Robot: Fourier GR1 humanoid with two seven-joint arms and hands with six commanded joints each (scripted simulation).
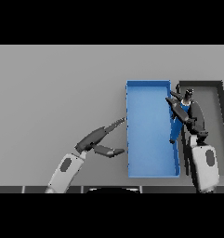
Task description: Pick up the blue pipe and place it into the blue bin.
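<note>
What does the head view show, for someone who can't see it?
The right robot hand holds a blue pipe over the right edge of a blue bin. The left robot hand rests open beside the bin. A dark tray sits further right.

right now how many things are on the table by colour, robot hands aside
blue: 2, the blue bin and the blue pipe
dark grey: 1, the dark tray
total: 3

right hand [190,111] holds blue pipe [176,128] over blue bin [148,139]
</note>
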